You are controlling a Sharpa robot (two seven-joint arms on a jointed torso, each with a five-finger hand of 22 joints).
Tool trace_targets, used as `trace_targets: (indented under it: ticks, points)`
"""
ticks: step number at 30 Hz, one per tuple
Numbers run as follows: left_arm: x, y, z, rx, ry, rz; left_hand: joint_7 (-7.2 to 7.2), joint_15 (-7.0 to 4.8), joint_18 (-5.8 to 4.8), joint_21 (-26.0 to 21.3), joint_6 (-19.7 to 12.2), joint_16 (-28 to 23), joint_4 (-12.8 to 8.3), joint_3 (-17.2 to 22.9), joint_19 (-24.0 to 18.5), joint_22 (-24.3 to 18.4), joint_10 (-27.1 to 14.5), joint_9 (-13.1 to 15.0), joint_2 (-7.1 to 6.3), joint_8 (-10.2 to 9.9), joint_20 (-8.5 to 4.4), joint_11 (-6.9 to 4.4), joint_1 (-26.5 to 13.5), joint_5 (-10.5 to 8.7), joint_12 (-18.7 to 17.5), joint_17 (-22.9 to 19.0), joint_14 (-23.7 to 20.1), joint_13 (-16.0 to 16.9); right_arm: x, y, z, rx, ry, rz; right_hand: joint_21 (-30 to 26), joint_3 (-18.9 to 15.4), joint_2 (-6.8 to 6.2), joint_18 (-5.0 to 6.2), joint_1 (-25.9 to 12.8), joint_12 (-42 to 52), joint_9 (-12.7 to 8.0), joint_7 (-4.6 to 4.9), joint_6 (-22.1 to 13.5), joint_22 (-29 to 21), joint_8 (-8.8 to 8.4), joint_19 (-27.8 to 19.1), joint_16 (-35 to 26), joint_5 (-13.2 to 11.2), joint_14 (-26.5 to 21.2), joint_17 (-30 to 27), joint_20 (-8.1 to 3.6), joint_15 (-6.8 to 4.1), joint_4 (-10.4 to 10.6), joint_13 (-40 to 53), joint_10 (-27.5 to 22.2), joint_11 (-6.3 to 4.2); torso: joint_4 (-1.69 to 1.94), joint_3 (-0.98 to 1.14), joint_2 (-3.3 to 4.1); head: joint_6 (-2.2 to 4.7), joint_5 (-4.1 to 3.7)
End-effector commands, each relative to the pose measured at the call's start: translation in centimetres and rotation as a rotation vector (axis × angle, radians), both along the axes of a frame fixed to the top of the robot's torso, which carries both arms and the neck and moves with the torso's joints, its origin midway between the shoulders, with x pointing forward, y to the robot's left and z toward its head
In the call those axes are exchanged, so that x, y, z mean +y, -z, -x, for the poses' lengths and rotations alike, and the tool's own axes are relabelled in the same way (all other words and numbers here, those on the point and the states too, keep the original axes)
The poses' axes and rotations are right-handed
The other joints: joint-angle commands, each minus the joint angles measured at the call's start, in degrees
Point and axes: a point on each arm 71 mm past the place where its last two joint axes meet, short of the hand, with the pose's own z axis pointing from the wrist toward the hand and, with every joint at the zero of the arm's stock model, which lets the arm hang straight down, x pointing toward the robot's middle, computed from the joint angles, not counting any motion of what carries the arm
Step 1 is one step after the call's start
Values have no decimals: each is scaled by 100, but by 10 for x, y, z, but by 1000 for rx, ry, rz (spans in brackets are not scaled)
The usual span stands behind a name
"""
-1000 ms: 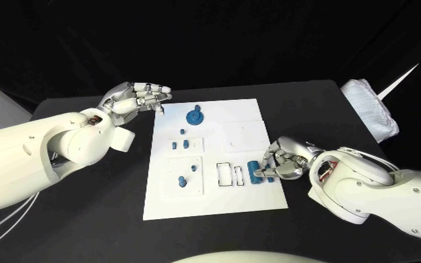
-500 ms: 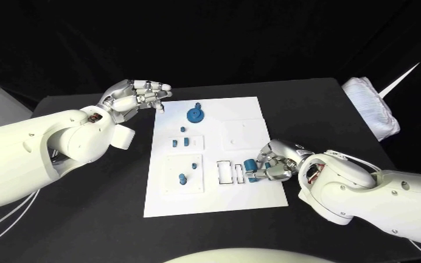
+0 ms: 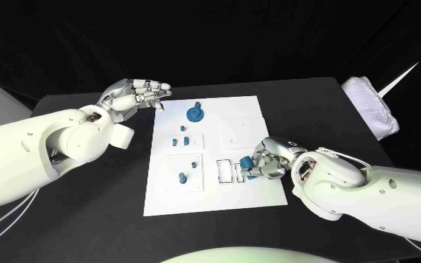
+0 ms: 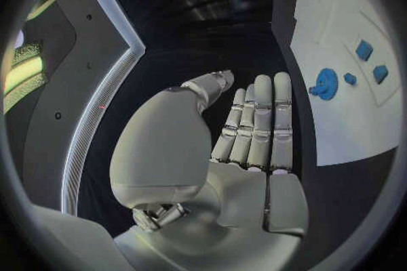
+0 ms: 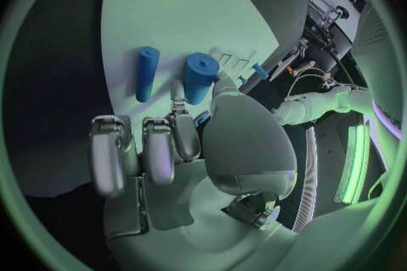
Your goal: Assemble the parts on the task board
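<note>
- Board (image 3: 250,190) lies white in the middle of the black table (image 3: 316,101), with bare tabletop showing along all four of its edges.
- The right hand (image 3: 270,157) sits over the board's right edge, near the front corner, fingers curled around a blue cylinder (image 5: 201,76); its tip is over the rectangular slots (image 3: 226,171) there.
- In the right wrist view, a second, thinner blue cylinder (image 5: 146,72) stands upright on the board just beside the held one.
- The left hand (image 3: 133,97) hovers off the board's far left corner, over dark table, holding nothing, its fingers nearly straight and close together.
- A blue gear-like part (image 3: 194,115) rests near the board's far edge, well apart from both hands.
- Small blue pieces (image 3: 182,142) sit on the left half of the board, and another blue peg (image 3: 182,179) stands further forward.
- A white bundle (image 3: 372,109) lies at the table's right edge.
- Black curtain closes off the room behind.
</note>
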Motion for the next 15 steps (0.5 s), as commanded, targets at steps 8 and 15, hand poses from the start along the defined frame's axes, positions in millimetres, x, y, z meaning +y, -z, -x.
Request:
trace_targets:
  ticks: [8,15]
  points:
    - [-1,-1,1,1,13,13,-5,1,82,-29,23,-33,1,-26,36,-13,-28,-8,51,41,-9,-10,-20,6,45,-8,-36,-10,-2,8,4,43,72,-53,174,-19,142,-68,240,36,-19,-64,117,1392,132,517,75,584,464,891,-72,-74,1,393,97,-88,-2,3,-2,16,-4]
    - [-1,-1,1,3,13,12,-5,1,82,-29,23,-33,1,-26,36,-13,-28,-8,51,41,-9,-10,-20,6,45,-8,-36,-10,-3,-1,5,34,116,-144,265,20,242,-89,247,111,-26,-102,192,1435,179,546,113,640,485,986,-93,-101,9,478,165,-121,-5,3,-8,34,-11]
